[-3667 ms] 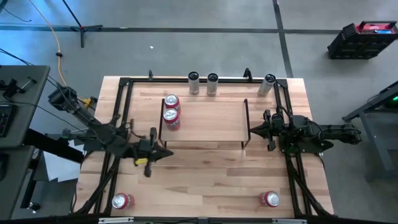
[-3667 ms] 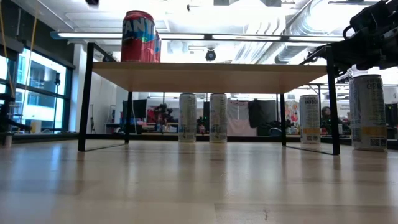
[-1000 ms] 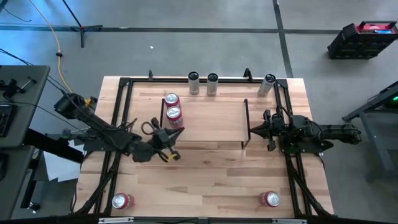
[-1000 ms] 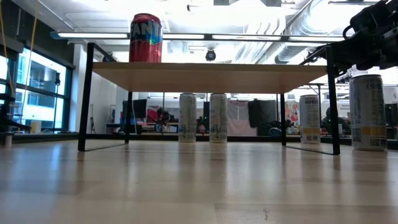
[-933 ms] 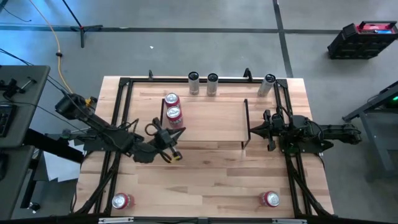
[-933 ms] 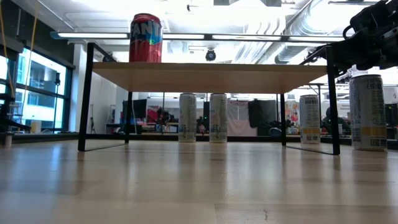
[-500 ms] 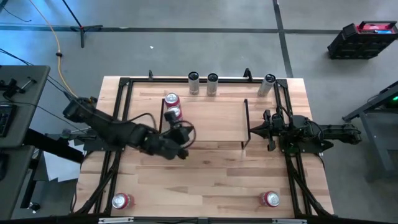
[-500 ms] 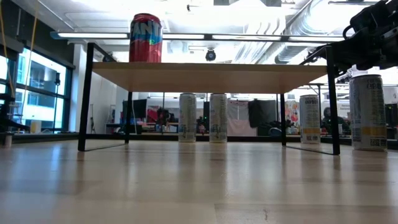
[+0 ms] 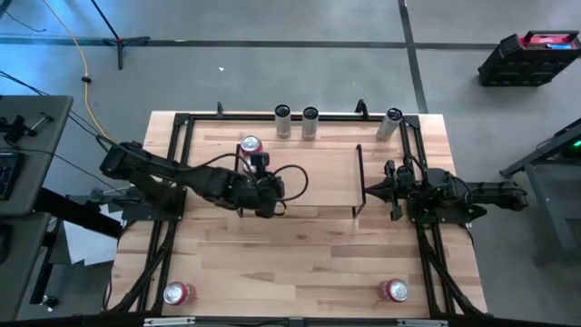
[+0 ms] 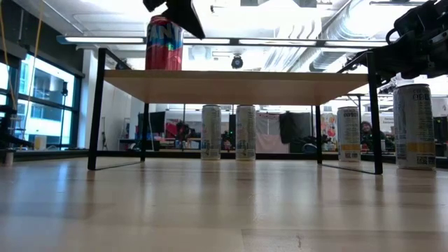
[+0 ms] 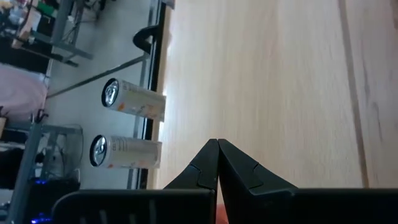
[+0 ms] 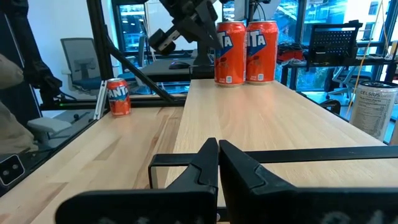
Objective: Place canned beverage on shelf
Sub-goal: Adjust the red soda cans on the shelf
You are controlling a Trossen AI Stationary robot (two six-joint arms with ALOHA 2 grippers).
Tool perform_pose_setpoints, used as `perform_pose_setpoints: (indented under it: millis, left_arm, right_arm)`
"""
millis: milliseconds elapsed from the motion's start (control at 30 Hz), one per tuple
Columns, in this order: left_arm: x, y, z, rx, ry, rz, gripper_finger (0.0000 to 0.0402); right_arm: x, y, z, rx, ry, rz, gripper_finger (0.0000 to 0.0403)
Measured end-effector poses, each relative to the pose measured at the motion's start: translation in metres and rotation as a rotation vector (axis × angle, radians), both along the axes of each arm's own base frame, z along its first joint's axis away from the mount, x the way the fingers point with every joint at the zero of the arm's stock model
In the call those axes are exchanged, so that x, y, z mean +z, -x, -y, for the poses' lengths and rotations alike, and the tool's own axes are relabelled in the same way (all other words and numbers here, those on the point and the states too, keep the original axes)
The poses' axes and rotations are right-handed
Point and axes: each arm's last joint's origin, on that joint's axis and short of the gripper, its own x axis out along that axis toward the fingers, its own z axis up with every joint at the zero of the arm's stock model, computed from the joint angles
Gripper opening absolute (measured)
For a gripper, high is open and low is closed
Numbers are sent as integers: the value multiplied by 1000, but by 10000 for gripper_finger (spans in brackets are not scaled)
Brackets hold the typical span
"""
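From above, two red cans [image 9: 250, 145] are seen standing on the shelf [image 9: 318, 177] at its left end, with the left gripper [image 9: 269, 191], jaws closed and empty, over the board beside them; most of the board is left free. Two more red cans [image 9: 178, 292] remain on the table's near edge. In the right wrist view, the right gripper [image 12: 217, 152] is seen closed, parked at the shelf's right rail.

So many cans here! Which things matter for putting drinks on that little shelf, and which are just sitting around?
In the job:
shelf
two red cans on it
red cans at the table's front corners
left gripper

Lying about:
tall pale cans behind the shelf
black case on the floor
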Motion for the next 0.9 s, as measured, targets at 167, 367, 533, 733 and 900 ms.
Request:
perform_pose_setpoints:
  millis: [167, 367, 533, 733, 900]
  left_arm:
    - [-1, 3, 0, 7, -15, -25, 0]
    - [-2, 6, -3, 71, -73, -27, 0]
    - [-3, 8, -4, 80, -71, -43, 0]
    - [-2, 8, 0, 66, -90, -43, 0]
    - [-2, 6, 4, 39, -65, -24, 0]
  right_arm:
    - [0, 0, 0, 0, 0, 0, 0]
    - [0, 0, 0, 0, 0, 0, 0]
    - [0, 0, 0, 0, 0, 0, 0]
    - [0, 0, 0, 0, 0, 0, 0]
    - [0, 0, 0, 0, 0, 0, 0]
